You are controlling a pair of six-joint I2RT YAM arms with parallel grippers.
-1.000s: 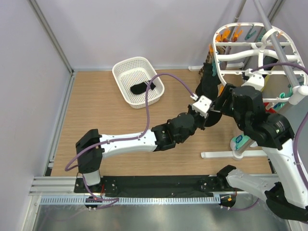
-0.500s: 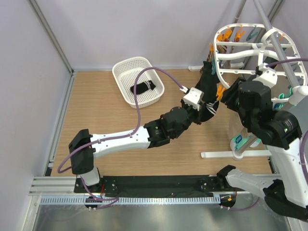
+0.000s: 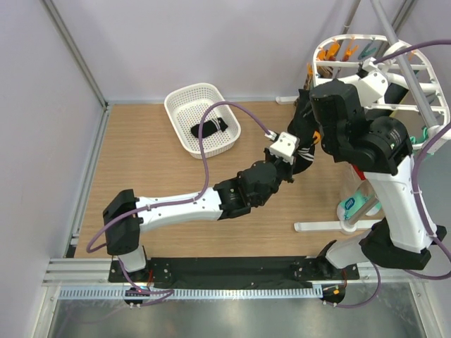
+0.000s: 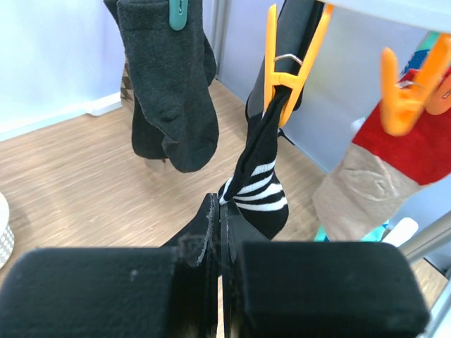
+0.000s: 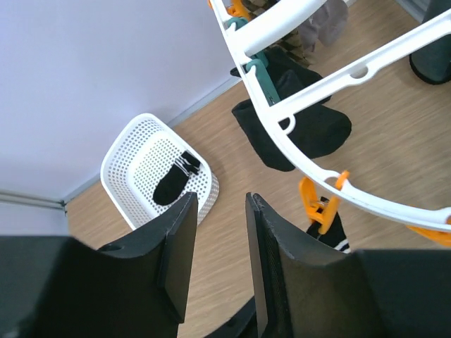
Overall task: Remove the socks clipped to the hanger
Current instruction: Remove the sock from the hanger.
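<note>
Pulling the striped sock (image 4: 257, 190) free of its orange peg (image 4: 285, 70) is judged to be the step in hand.

1. The left gripper (image 4: 220, 225) is seen clamped together on the lower end of this sock, which hangs from the hanger (image 5: 394, 55) and is drawn slightly taut.
2. The right gripper (image 5: 220, 239) is held above the hanger rim, near the same peg. Its jaws are apart by a narrow gap and nothing is held between them.
3. A steady downward pull, in line with the peg, is advised, so that the fabric slips out and the frame is not swung. If the peg is to be pinched by the right gripper, its jaws should be centred on the peg's upper ends first.
4. At least 2 further socks are noted on pegs: a black sock (image 4: 169, 91) and a red-and-beige sock (image 4: 380, 169). 1 dark sock (image 5: 176, 179) lies in the white basket (image 5: 123, 151).

The surface is a pale wood-grain floor (image 3: 141, 176), flat and dry in appearance. The room is enclosed by plain pale walls (image 3: 176, 42).
</note>
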